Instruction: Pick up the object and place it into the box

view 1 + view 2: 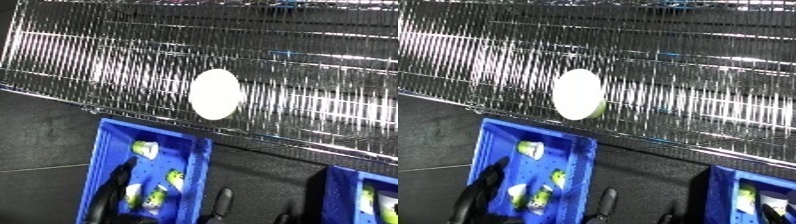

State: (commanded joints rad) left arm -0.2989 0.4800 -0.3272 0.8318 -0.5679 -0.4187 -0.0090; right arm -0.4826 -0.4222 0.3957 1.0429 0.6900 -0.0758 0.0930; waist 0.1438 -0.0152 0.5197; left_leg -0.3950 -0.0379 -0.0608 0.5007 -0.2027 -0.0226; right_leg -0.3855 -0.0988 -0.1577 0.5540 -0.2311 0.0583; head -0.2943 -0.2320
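Note:
A white oval object (215,94) with a pale green edge lies on the wire rack (107,55), near its front edge. Below it stands a blue bin (105,150) holding several small white and green items (145,148). My left hand (117,184) reaches in from the bottom edge over this bin with its black fingers (222,200) straight and spread, holding nothing. It is well below the white object and apart from it. Only a dark finger of my right hand (284,218) and the tip of another show at the bottom edge.
A second blue bin (342,195) with white and green items (368,197) sits at the lower right. Dark floor runs between the two bins. The shiny wire rack fills the upper half of the view.

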